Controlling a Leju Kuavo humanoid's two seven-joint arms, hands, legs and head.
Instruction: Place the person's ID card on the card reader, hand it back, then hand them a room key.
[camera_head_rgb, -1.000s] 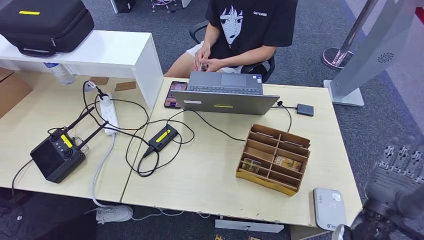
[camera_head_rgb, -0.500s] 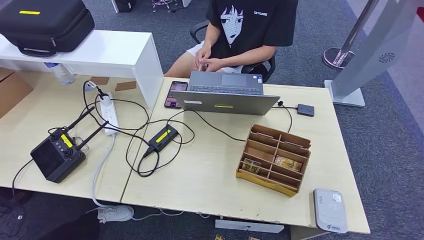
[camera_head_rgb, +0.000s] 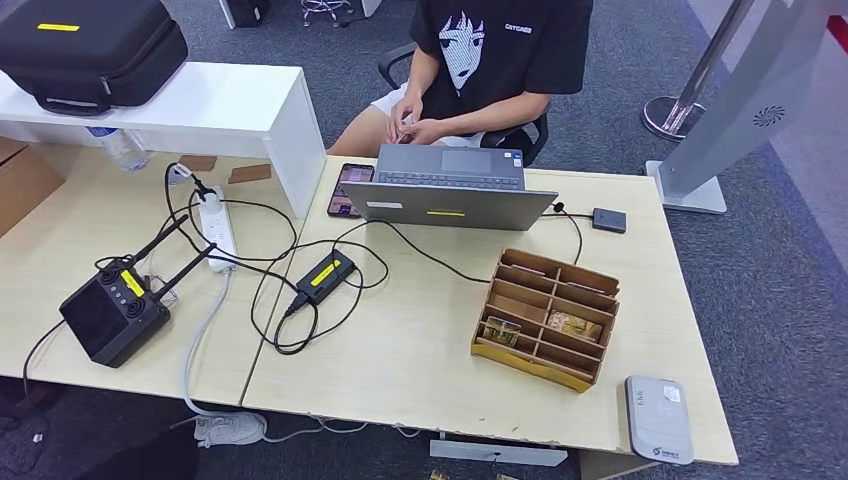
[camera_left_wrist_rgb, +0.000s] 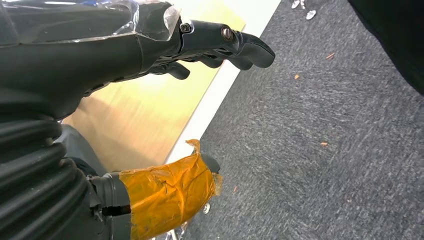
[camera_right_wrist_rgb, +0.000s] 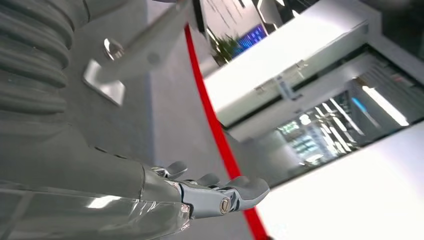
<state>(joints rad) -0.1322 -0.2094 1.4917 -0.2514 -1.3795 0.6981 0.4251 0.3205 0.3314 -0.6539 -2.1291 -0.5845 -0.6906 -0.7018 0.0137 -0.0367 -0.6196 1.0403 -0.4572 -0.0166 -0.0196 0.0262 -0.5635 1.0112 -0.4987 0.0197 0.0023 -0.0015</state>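
Grey carpet floor (camera_head_rgb: 760, 290) all round; two pale wood-topped tables (camera_head_rgb: 420, 350) butted side by side, a white shelf unit (camera_head_rgb: 200, 105) standing on the left one. Beyond the far edge, a dark office chair (camera_head_rgb: 530, 140); to the right, a chrome stanchion base (camera_head_rgb: 672, 115) and a grey sign stand (camera_head_rgb: 730, 110) on the carpet. Right wrist view: bright glazed openings (camera_right_wrist_rgb: 320, 135), red strip (camera_right_wrist_rgb: 210, 115) across pale surface.

Even, bright overhead light in the head view, soft shadows — sharp throughout. The right wrist view blows out to white glare, its background blurred.
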